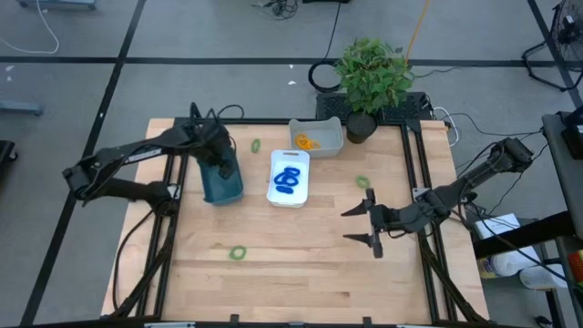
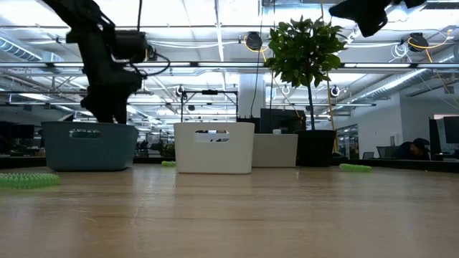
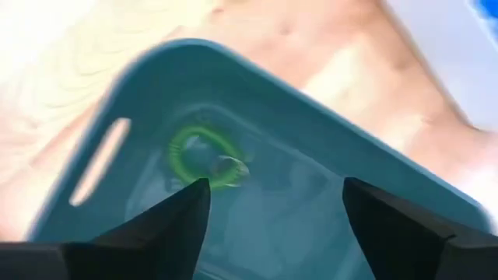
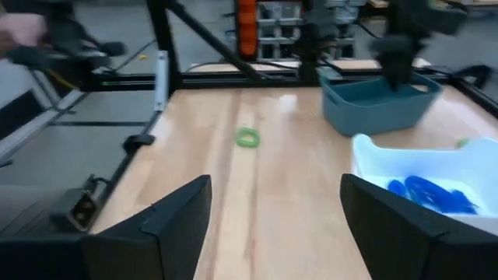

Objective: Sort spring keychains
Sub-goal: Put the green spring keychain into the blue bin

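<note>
Teal bin (image 3: 327,148) floor: green coiled keychain (image 3: 204,157), flat.

Grey floor (image 1: 228,36), ceiling lights (image 2: 215,14), open office.

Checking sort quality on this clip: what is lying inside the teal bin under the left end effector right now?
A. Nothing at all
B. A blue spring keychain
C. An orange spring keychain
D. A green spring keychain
D. The left wrist view looks down into the teal bin and shows a green spring keychain lying on its floor, seen just beyond the open left end effector.
</note>
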`<action>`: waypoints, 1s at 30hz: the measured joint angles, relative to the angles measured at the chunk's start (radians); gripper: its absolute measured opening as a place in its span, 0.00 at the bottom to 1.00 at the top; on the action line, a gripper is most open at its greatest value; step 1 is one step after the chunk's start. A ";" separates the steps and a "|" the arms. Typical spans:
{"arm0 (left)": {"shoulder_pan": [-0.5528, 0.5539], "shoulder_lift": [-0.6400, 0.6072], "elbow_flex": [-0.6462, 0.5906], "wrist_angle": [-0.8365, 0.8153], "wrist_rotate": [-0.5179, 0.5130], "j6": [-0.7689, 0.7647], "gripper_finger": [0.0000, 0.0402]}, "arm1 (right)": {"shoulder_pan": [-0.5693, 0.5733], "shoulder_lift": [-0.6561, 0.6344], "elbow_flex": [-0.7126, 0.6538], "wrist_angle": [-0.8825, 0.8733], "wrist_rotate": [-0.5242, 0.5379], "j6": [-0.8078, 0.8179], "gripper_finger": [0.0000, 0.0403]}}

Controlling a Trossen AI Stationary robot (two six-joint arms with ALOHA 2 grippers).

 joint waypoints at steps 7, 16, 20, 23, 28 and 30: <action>-0.167 -0.131 0.000 -0.049 0.006 -0.061 0.77 | -0.021 0.000 0.000 -0.132 0.120 0.058 0.65; -0.411 -0.188 0.000 -0.041 0.005 -0.219 0.72 | -0.232 -0.001 0.000 -0.381 0.117 0.239 0.65; -0.502 -0.187 0.000 -0.035 0.005 -0.265 0.71 | -0.346 -0.001 0.000 -0.482 0.094 0.332 0.65; -0.559 -0.187 0.000 -0.002 0.005 -0.306 0.70 | -0.434 0.000 0.000 -0.515 0.045 0.370 0.65; -0.632 -0.187 0.000 0.051 0.004 -0.354 0.71 | -0.563 0.000 0.000 -0.548 -0.050 0.455 0.65; -0.652 -0.187 0.000 0.069 0.004 -0.369 0.71 | -0.604 0.003 0.000 -0.580 -0.075 0.506 0.65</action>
